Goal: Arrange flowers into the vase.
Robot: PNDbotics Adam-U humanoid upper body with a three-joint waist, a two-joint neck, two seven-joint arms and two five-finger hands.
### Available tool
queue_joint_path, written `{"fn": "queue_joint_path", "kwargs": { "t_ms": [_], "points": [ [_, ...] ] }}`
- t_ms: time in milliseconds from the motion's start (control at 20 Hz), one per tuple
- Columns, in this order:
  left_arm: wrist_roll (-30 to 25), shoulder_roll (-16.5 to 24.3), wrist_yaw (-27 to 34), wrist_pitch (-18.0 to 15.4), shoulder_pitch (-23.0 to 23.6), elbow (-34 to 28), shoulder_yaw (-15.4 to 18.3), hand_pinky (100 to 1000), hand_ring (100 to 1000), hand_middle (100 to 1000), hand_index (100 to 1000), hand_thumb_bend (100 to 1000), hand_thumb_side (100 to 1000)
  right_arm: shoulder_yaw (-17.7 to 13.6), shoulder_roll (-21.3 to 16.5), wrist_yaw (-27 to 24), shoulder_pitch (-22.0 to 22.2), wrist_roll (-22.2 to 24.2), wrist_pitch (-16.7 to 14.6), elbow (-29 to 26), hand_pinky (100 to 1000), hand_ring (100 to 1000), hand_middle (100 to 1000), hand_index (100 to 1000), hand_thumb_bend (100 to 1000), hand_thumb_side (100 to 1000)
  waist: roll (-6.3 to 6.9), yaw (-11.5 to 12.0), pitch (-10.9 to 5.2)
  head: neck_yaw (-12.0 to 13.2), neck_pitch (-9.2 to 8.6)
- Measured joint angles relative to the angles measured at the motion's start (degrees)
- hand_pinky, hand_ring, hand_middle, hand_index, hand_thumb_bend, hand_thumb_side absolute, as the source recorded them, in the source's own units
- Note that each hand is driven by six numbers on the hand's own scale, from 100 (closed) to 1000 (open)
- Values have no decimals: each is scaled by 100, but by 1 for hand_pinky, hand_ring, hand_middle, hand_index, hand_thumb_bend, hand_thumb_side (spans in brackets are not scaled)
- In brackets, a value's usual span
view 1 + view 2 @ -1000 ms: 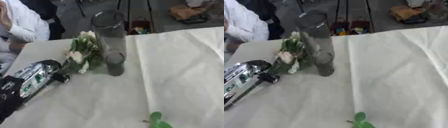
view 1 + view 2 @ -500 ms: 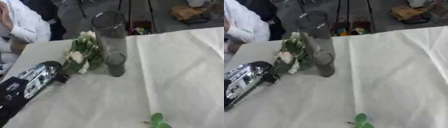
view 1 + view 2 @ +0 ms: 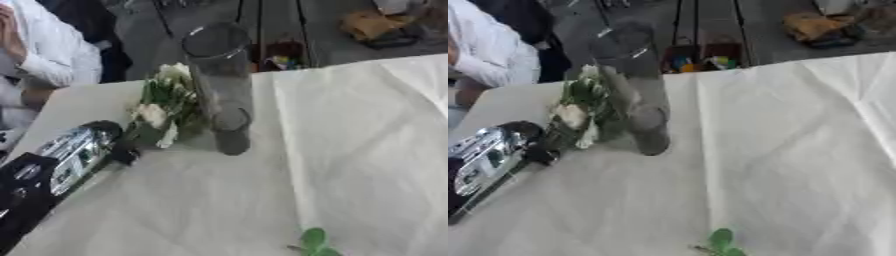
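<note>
Left eye view first: the left hand [image 3: 74, 150], black with a silver back, comes in from the lower left, and its fingers seem to close on the stems of the flowers [image 3: 164, 112], though the blur makes that hard to confirm. The white-and-green bunch slants up and to the right, heads leaning against the tall clear glass vase [image 3: 220, 85], which stands upright on the cream cloth of the table [image 3: 367, 150]. Right eye view now: a loose green leaf [image 3: 721, 240] lies at the near edge, well apart from the vase, and the right hand shows nowhere.
</note>
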Motion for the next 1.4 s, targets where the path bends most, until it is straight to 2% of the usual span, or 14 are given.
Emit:
{"fn": "queue_joint_path", "kwargs": {
  "t_ms": [50,100,200,600,750,800,1000,1200,1250,1400],
  "points": [
    [29,-13,-25,6,-2,11,1,516,608,654,745,132,516,4,0,0,0,4,1,0,666,742,502,768,100,992,0,-2,0,1,-1],
    [57,-22,-53,11,-3,17,1,443,543,597,713,129,498,11,0,-1,0,11,2,0,666,741,501,765,100,991,0,-3,0,1,-1],
    [115,-37,-134,31,-10,21,2,370,479,537,678,117,460,15,0,-2,0,23,0,0,667,741,500,765,100,991,0,-15,2,3,-2],
    [318,-96,-582,28,-46,89,3,250,370,459,628,106,415,16,11,-10,0,50,2,0,669,741,495,764,100,991,16,-50,23,27,-21],
    [364,-142,-749,-15,-56,93,4,239,361,452,620,102,415,16,12,-18,0,65,12,0,669,741,495,764,100,991,17,-53,24,28,-22],
    [373,-144,-788,-25,-56,97,5,199,326,415,591,101,407,16,12,-19,0,71,14,0,670,740,494,763,100,991,17,-54,25,28,-22],
    [418,-190,-857,-33,-85,132,36,175,304,390,568,100,384,15,12,-21,0,77,13,0,671,741,493,764,100,990,29,-68,34,33,-25],
    [520,-215,-825,17,-101,184,52,100,236,310,488,100,376,15,12,-21,0,78,14,0,671,738,492,764,100,992,36,-77,41,38,-48],
    [552,-230,-801,34,-104,197,63,100,197,256,423,100,385,15,12,-21,0,78,15,0,672,738,491,764,100,991,36,-78,41,41,-49],
    [599,-242,-617,91,-106,231,74,100,130,163,313,100,397,15,12,-21,1,79,18,0,672,735,492,765,100,990,36,-76,41,52,-50]
  ]
}}
